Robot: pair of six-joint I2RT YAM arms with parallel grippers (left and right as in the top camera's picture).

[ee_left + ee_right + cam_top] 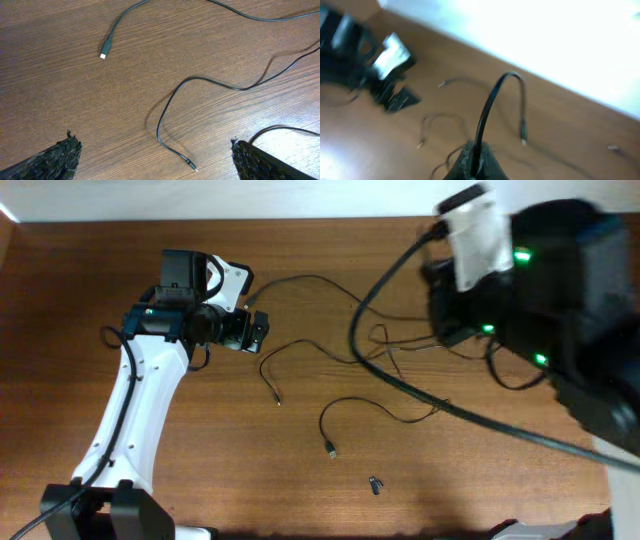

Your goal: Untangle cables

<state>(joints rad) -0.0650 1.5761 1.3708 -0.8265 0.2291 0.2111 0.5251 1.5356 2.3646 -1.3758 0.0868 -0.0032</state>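
My left gripper point(152, 140) hangs spread above thin, wavy black cables point(158, 129) strewn mid-frame across the wood-grain table point(50, 95). My right gripper point(474, 157), blurred, pinches one glossy cable point(487, 107) arching upward.

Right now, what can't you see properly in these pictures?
- Overhead: the right arm, itself blurred, covers part of the cables and its own tool.
- Right wrist: the background is blurred. The right tool is cut off by the bottom edge, so open or shut is unclear.
- Left wrist: the fingers of the left tool show only as tips at the bottom corners.
- Overhead: the small dark piece is too small to identify.
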